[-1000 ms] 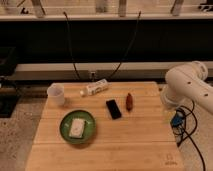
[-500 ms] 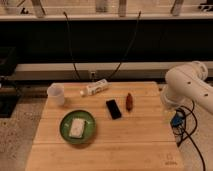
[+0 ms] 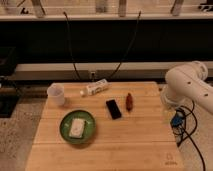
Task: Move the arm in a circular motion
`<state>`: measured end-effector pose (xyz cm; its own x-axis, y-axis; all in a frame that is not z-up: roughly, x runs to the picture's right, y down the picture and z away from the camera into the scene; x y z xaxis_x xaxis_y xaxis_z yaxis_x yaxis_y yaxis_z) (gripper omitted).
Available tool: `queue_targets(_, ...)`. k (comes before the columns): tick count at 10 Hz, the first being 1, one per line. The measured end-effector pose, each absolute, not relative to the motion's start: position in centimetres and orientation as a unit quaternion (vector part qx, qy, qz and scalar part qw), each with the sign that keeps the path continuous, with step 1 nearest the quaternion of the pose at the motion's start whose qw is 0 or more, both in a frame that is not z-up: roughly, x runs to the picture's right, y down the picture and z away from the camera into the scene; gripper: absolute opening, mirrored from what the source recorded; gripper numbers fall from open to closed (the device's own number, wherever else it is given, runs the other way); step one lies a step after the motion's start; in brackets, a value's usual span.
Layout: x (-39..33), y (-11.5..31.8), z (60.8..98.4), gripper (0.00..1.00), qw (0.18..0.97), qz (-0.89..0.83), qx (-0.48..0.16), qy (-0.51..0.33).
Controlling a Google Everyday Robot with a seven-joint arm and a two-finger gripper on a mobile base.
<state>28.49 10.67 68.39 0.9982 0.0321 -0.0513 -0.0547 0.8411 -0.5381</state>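
The arm (image 3: 189, 85) is large, glossy and white, with thick rounded segments and a bulbous elbow. It stands at the right of the camera view, beside the right edge of the wooden table (image 3: 135, 145). The gripper (image 3: 176, 120) is the white rounded end piece of the arm. It hangs near the table's right edge, and it holds nothing that I can see.
On the table are a white cup (image 3: 56, 93) at the far left, a white bottle (image 3: 95, 88) lying on its side, a black phone (image 3: 113, 108), a reddish-brown object (image 3: 129, 101), and a green plate (image 3: 65, 131) with a white block (image 3: 77, 127). Two black cables hang behind.
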Motion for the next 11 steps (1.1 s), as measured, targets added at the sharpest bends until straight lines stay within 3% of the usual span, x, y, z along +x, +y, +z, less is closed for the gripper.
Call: queue_targets(11,24.8,6.4,72.5,0.8,0.959,-0.019,-0.283,0.027)
